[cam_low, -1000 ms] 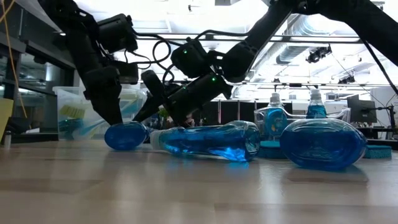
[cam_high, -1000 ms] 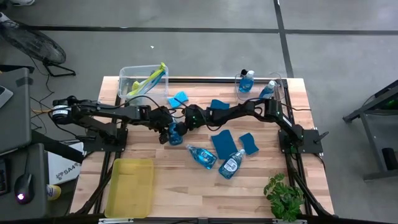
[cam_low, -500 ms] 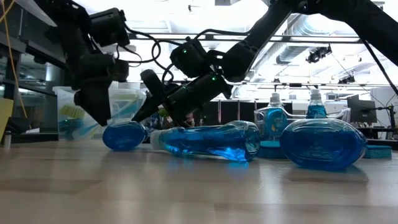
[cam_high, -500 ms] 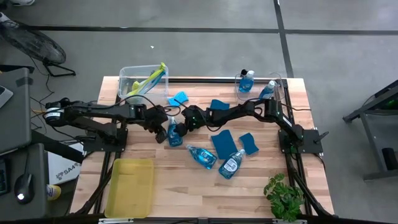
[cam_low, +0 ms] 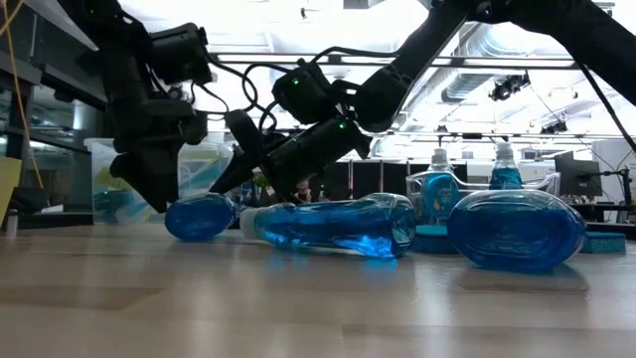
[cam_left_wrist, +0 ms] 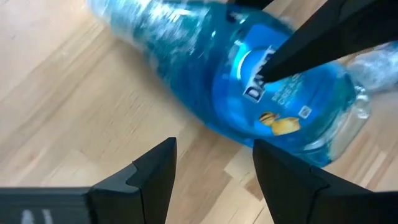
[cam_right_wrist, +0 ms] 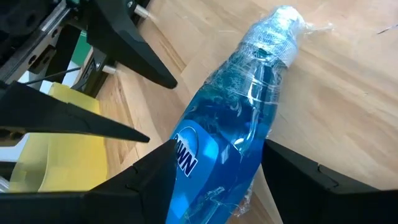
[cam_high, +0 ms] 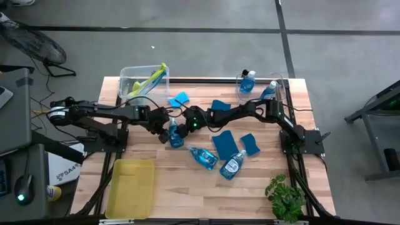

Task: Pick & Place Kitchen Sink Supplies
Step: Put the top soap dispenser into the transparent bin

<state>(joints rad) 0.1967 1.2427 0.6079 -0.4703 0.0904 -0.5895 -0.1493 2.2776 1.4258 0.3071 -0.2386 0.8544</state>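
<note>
High view, soap bottle [cam_high: 175, 132] between both grippers

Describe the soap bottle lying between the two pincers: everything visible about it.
The soap bottle is clear plastic filled with blue liquid, wrapped in crinkled clear film over its capped end, with a blue label bearing white lettering and a small yellow duck picture. It lies on its side on the wooden table, near the middle. The left pincer is open just beside it, fingers apart from the bottle. The right pincer is open too, its fingers straddling the wide body; whether they touch it I cannot tell.
</note>
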